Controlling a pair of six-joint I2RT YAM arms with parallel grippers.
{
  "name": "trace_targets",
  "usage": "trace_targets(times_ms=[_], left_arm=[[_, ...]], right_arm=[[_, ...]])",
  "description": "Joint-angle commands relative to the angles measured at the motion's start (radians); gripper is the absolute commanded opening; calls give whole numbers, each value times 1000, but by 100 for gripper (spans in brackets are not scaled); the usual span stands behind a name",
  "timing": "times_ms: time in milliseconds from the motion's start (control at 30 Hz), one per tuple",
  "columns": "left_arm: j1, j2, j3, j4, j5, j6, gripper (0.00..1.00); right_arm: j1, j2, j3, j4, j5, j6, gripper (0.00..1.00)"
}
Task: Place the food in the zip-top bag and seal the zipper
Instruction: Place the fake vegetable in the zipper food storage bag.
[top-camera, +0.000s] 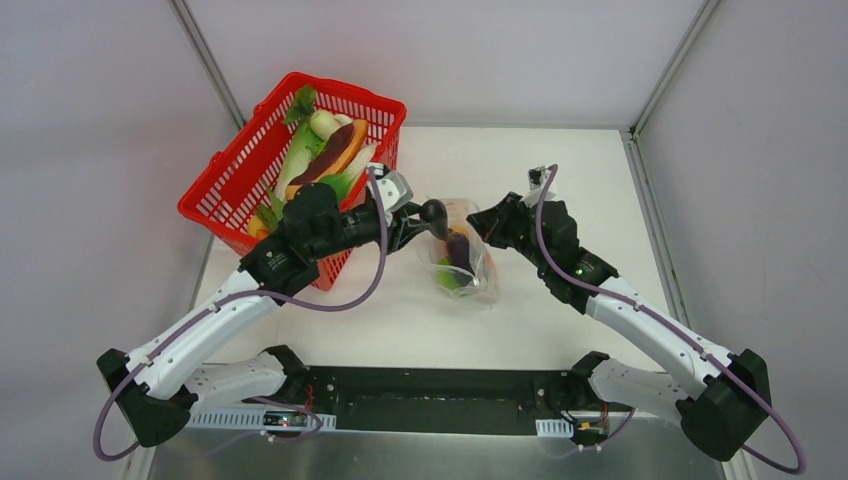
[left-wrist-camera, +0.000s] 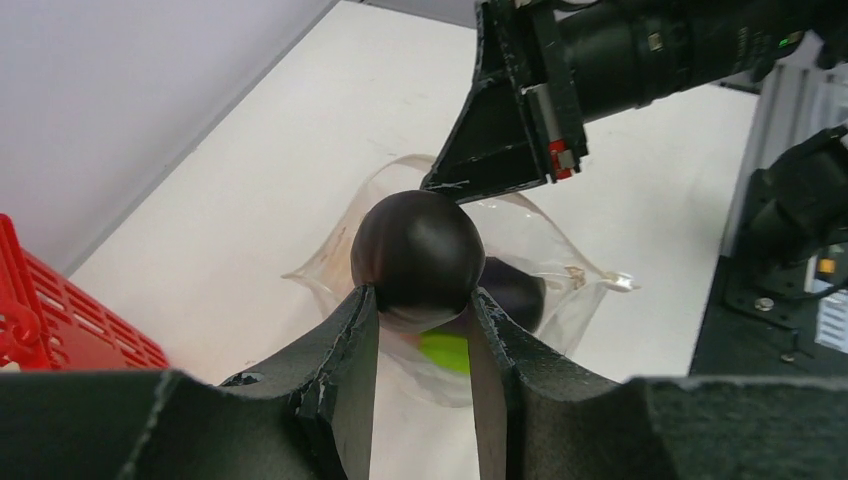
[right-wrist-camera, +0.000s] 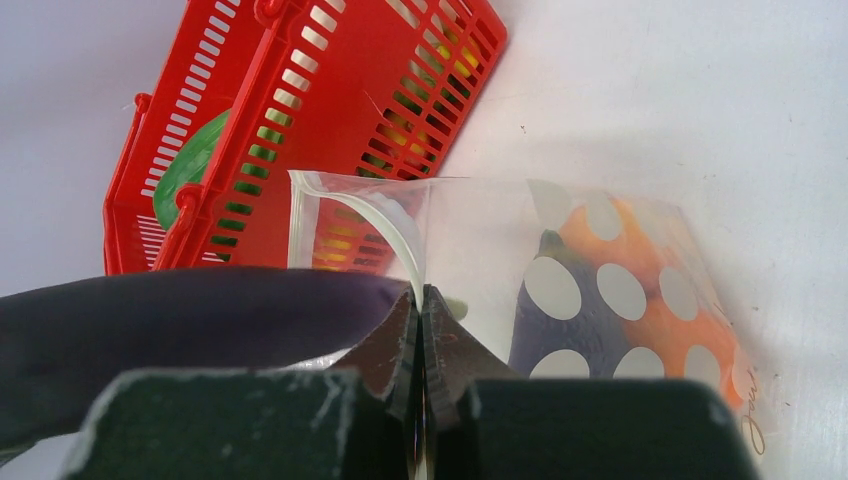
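"So why is the right claw (right-wrist-camera: 421, 305) clenched on the edge of the bag (right-wrist-camera: 480, 230)?"

"It lifts that edge up, I think, so the mouth is wide; a floppy bag would fall shut by itself."

"And the left claw (left-wrist-camera: 422, 300)?"

"It is squeezed tight on a dark eggplant (left-wrist-camera: 418, 245); it holds it right over the open mouth, so it can drop in."

"What is in the bag now?"

"An orange fruit (right-wrist-camera: 640, 290), another purple piece (left-wrist-camera: 515, 290) and a green piece (left-wrist-camera: 445, 352); the bag lies on the white table (top-camera: 560, 170), near the red basket (top-camera: 345, 88), between the two claws."

"Is the job done?"

"No; more toy food (top-camera: 325, 150) sits in the basket, and the zipper (right-wrist-camera: 350, 178) is open; I think it gets pressed shut last."

"What could go wrong?"

"The edge might slip out of the pinch; then the mouth would flop."
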Motion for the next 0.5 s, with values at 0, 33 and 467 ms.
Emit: trace_targets(times_ms=[0,33,467], left_arm=[[-47,45,8,15,-146,138,0],[-57,60,20,2,-159,154,0],[-146,227,47,15,-261,314,0]], right_arm=[[-3,-24,17,51,0,11,0],[-4,-25,17,50,1,11,0],[-3,-35,11,49,-4,12,0]])
